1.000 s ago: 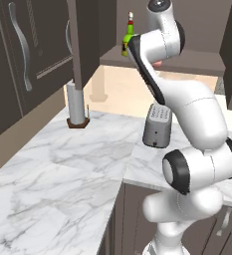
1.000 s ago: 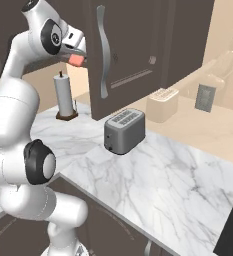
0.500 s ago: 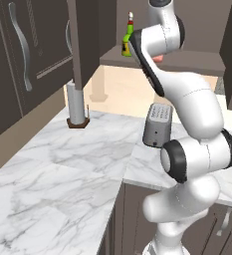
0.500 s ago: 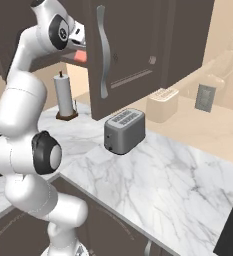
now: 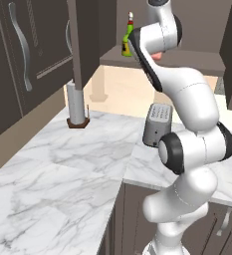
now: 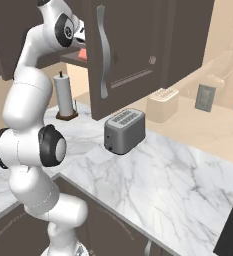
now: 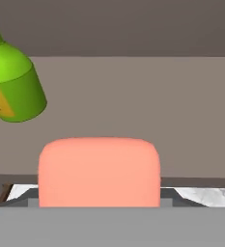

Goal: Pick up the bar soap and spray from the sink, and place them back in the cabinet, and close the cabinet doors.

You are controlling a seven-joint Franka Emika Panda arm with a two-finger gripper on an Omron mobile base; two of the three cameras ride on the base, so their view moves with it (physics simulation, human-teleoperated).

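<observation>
On the cabinet (image 5: pixel 207 62) shelf the spray (image 7: pixel 11 84) wore a yellow label, unreadable; the tool (image 7: pixel 99 205) clamped the bar soap (image 7: pixel 99 171).

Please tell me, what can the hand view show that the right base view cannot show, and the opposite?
Hand view alone: the green spray standing on the cabinet shelf, beyond the bar soap and off to its left. Right base view alone: the toaster, the paper towel holder and the open cabinet door with its curved handle. Both share: the pink bar soap at the shelf.

White marble counter (image 5: pixel 62 169), beige backsplash (image 5: pixel 122 92), grey toaster (image 6: pixel 124 131).
</observation>
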